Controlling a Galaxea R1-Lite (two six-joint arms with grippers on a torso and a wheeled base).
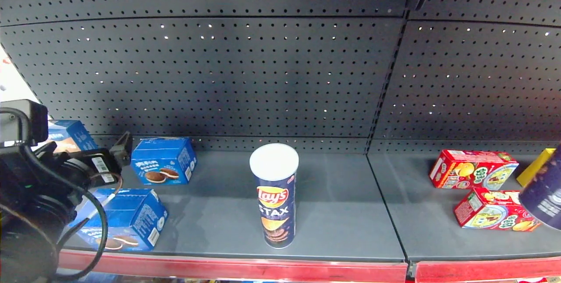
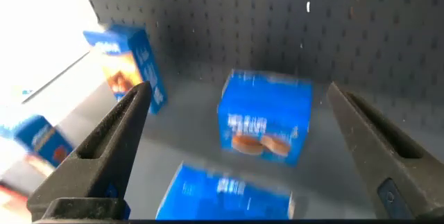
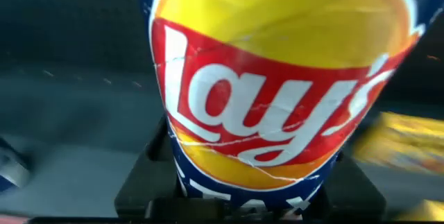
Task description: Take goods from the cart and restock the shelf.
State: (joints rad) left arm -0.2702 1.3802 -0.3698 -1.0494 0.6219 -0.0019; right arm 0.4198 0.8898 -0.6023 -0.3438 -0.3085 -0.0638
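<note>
A tall chips can [image 1: 275,195] with a white lid stands upright near the front of the grey shelf [image 1: 342,213]. A second chips can [image 3: 277,99] is in my right gripper [image 3: 250,200], which is shut on it; that can's dark side [image 1: 543,197] shows at the far right, above the red boxes. My left gripper [image 1: 119,151] hangs open at the shelf's left end. Between its fingers [image 2: 118,137], farther back, sits a blue cookie box [image 2: 267,116], and nothing is held.
Blue cookie boxes lie at the left: one at the back [image 1: 164,160], one at the front edge [image 1: 127,219], another behind the left arm [image 1: 70,134]. Two red snack boxes [image 1: 473,169] [image 1: 493,210] and a yellow box [image 1: 534,167] lie on the right section. A pegboard wall backs the shelf.
</note>
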